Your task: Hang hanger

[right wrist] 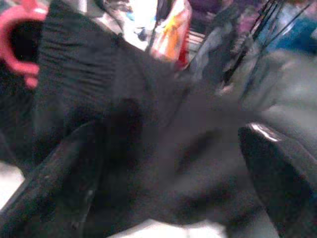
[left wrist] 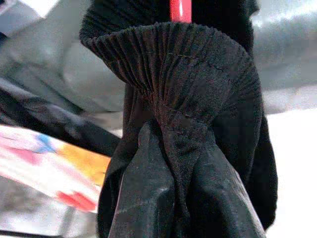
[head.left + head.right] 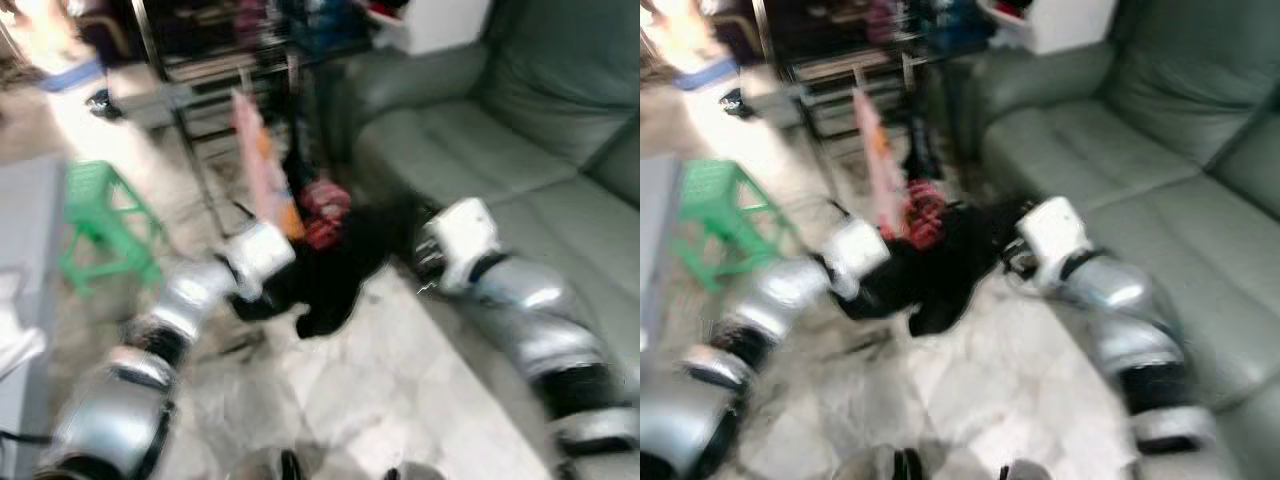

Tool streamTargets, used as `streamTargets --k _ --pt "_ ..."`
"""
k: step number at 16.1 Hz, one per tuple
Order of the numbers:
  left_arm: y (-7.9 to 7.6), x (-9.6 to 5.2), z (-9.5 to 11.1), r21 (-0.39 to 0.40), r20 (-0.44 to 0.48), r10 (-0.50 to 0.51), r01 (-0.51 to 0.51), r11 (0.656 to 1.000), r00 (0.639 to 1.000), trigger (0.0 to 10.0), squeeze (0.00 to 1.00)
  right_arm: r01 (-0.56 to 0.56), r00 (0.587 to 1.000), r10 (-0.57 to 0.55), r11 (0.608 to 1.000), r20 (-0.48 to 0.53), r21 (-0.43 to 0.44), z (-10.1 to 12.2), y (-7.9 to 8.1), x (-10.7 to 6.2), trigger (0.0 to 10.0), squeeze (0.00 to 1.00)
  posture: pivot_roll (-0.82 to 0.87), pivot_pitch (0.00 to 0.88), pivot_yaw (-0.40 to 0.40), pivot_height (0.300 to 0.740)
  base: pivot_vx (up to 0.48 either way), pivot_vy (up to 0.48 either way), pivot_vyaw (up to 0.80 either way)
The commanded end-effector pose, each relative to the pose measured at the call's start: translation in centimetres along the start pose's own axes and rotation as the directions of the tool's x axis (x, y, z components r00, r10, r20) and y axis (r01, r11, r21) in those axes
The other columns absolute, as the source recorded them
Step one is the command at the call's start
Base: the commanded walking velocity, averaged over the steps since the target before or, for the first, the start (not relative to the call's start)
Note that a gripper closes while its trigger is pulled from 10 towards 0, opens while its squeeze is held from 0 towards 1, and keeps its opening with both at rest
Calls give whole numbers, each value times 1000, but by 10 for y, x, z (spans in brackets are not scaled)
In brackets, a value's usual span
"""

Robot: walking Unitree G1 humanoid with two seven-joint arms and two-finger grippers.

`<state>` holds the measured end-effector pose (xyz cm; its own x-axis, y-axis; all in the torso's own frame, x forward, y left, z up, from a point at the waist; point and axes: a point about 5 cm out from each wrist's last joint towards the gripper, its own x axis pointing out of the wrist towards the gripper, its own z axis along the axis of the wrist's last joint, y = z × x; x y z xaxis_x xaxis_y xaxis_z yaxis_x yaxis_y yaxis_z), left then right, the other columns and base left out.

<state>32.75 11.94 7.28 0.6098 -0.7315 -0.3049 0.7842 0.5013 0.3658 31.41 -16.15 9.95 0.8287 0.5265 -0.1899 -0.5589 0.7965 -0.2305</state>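
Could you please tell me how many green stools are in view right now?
1. The green stool stands on the floor to the robot's left, beside the clothes rack. The head views are blurred, so another could be hidden behind the rack.

Pale marble-look floor (image 3: 400,390), lower centre. Grey-green sofa (image 3: 520,130) across upper right & right side. Green plastic stool (image 3: 100,225) at left, grey table edge (image 3: 25,260) just beside it, far left. Dark metal rack (image 3: 215,75) w/ shelves top centre. Bright light upper left. All blurred.
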Motion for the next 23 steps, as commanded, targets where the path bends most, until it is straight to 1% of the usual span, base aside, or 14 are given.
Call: streamTargets --k 1,4,5,6,7,9,11,12,13,15,16,18,21,23 --pt "7 -15 -14 -31 -33 68 -69 997 997 0 0 109 993 -107 994 -53 31 -15 -2 -7 10000 0 -87 0 90 740 0 0 0" --pt "0 -15 -17 -55 -23 56 -58 997 998 0 0 217 973 -215 976 -83 17 -27 1 -7 10000 0 -87 0 98 740 0 0 0" --pt "-11 -14 -21 -56 -13 18 -19 998 1000 0 0 232 969 -231 973 -84 7 -38 5 -9 10000 0 -92 0 101 740 0 0 0" --pt "-21 -17 -31 -52 -42 -3 1 999 999 0 0 235 970 -234 972 -67 5 -44 12 -16 10000 0 -99 0 97 740 0 0 0" --pt "-28 -20 -39 -80 -71 3 -8 997 998 0 0 228 970 -231 973 -78 -40 -50 17 -21 10000 0 -101 0 96 740 0 0 0" --pt "-35 -24 -48 -112 -95 6 -16 994 995 0 0 181 977 -189 980 -99 -80 -57 26 -25 10000 0 -115 0 94 740 0 0 0" --pt "-48 -29 -59 -97 -151 -26 11 995 988 0 0 31 995 -48 984 -91 -175 -60 39 -31 10000 0 -128 0 91 740 0 0 0" --pt "-50 -29 -60 -89 -152 -38 24 996 988 0 0 -1 996 -14 983 -86 -182 -60 41 -32 10000 0 -132 0 87 740 0 0 0" --pt "-51 -28 -59 -63 -159 -73 64 996 985 0 0 -87 993 68 974 -95 -207 -59 42 -36 10000 0 -134 0 85 740 0 0 0" --pt "-51 -28 -59 26 -189 -129 136 990 974 0 0 -225 971 192 937 -143 -268 -58 39 -41 10000 0 -144 0 89 740 0 0 0" --pt "-53 -27 -57 75 -193 -173 190 979 966 0 0 -304 948 252 900 -194 -314 -60 34 -41 10000 0 -148 0 94 740 0 0 0" --pt "-55 -25 -55 107 -196 -198 221 969 961 0 0 -350 932 289 875 -220 -334 -60 29 -40 10000 0 -146 0 95 740 0 0 0" --pt "-57 -23 -50 154 -177 -227 255 955 958 0 0 -421 900 348 851 -262 -315 -55 19 -37 10000 0 -145 0 92 740 0 0 0" --pt "-56 -18 -42 194 -139 -247 270 943 959 0 0 -532 835 440 800 -330 -279 -57 15 -36 10000 0 -144 0 90 740 0 0 0"
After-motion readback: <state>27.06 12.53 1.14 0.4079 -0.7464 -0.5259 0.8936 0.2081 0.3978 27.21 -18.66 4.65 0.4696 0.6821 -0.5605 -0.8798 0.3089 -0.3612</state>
